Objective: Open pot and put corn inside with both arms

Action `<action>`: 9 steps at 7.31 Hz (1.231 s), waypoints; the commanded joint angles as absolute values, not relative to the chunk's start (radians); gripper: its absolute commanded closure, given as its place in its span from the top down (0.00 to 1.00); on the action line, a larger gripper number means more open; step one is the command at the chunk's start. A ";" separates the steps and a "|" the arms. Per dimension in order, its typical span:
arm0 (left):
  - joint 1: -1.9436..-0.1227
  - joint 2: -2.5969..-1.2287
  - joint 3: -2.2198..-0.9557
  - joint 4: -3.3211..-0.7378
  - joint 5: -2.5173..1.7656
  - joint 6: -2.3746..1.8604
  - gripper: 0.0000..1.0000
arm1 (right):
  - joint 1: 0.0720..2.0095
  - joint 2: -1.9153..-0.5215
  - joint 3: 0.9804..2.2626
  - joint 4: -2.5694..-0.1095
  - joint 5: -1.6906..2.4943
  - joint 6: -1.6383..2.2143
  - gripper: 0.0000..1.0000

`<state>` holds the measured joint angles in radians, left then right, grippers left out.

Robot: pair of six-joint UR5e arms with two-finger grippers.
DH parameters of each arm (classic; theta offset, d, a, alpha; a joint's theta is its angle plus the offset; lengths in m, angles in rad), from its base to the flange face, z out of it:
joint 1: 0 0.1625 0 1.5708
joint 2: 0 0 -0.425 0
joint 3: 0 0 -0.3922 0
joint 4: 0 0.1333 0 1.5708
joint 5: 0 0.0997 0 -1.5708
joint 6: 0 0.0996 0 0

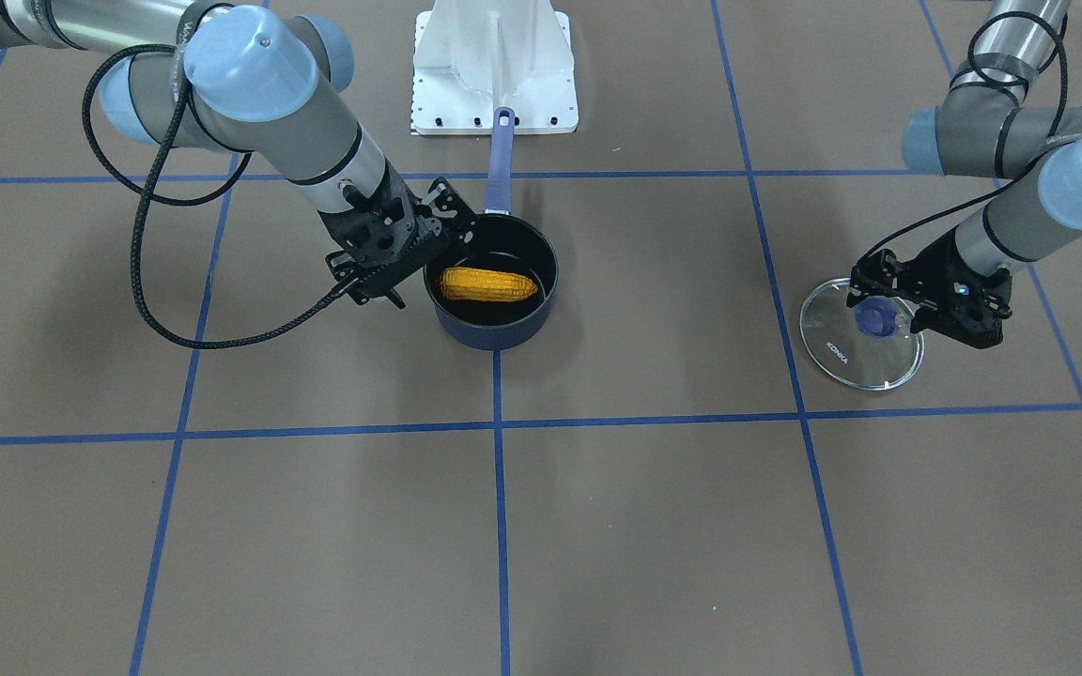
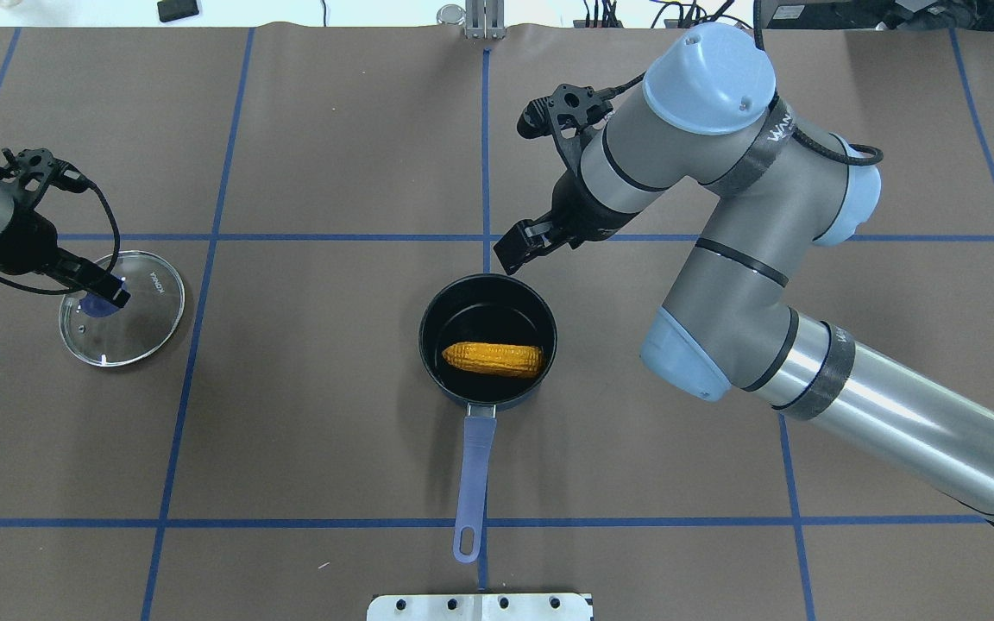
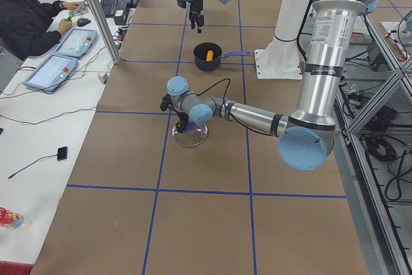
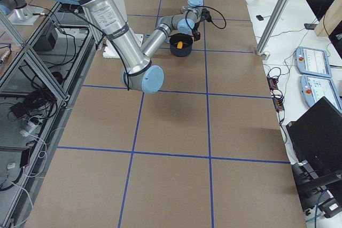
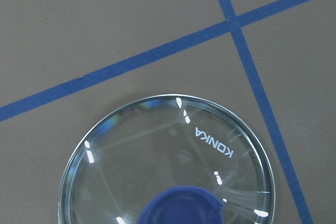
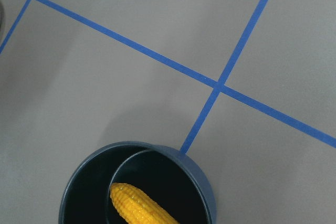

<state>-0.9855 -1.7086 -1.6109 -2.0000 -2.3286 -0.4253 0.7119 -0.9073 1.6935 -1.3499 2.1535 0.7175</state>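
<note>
The dark navy pot (image 1: 494, 329) stands open near the table's middle, also in the overhead view (image 2: 487, 293), with its purple-blue handle (image 2: 473, 466) pointing toward the robot's base. The orange-yellow corn (image 1: 487, 284) lies flat inside it, also in the overhead view (image 2: 494, 359) and the right wrist view (image 6: 139, 205). My right gripper (image 1: 419, 253) is open and empty, just above and beyond the pot's far rim. The clear glass KONKA lid (image 1: 842, 352) lies flat on the table far to my left. My left gripper (image 1: 884, 310) is at its blue knob (image 1: 877, 319), jaws on either side and apparently open.
The white mounting plate (image 1: 494, 84) of the robot's base sits just behind the pot's handle tip. Blue tape lines cross the brown table cover. An operator sits at a side desk (image 3: 29, 20) beyond the far table edge.
</note>
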 commanded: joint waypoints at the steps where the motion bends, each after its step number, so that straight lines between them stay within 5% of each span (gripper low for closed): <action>1: -1.058 -1.704 -1.623 -1.993 -2.333 -0.414 0.99 | 0.764 -0.954 1.715 -1.350 2.178 0.681 1.00; 6: -1.395 -1.706 -1.598 -1.598 -2.349 0.095 1.00 | 0.988 -1.179 1.770 -1.348 2.138 0.647 1.00; 9: -1.447 -1.662 -1.586 -1.600 -2.359 0.152 1.00 | 1.113 -1.409 1.819 -1.364 2.141 0.593 1.00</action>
